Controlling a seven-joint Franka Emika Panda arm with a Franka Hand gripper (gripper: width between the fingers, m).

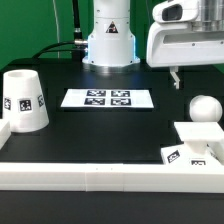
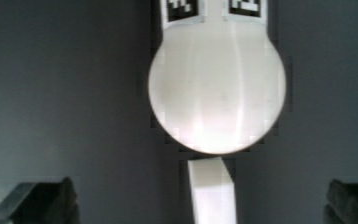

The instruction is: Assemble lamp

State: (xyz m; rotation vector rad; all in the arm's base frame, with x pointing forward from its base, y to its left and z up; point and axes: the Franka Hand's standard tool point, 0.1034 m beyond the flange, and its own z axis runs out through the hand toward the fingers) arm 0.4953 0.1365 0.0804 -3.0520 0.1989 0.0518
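Observation:
The white bulb (image 1: pixel 204 108) lies on the black table at the exterior view's right, beside the flat white base (image 1: pixel 203 143), which carries a tag. The tapered white shade (image 1: pixel 24 100) stands at the exterior view's left with tags on its side. My gripper (image 1: pixel 176 76) hangs above the table, behind and above the bulb, open and empty. In the wrist view the bulb (image 2: pixel 217 90) fills the middle, with tags at its far end. My gripper (image 2: pixel 197 205) is open there, with dark fingertips (image 2: pixel 34 203) wide apart at the frame's corners and clear of the bulb.
The marker board (image 1: pixel 108 98) lies flat in the middle of the table. A long white border rail (image 1: pixel 90 174) runs along the near edge. The arm's white pedestal (image 1: pixel 108 45) stands at the back. A narrow white strip (image 2: pixel 208 190) shows below the bulb.

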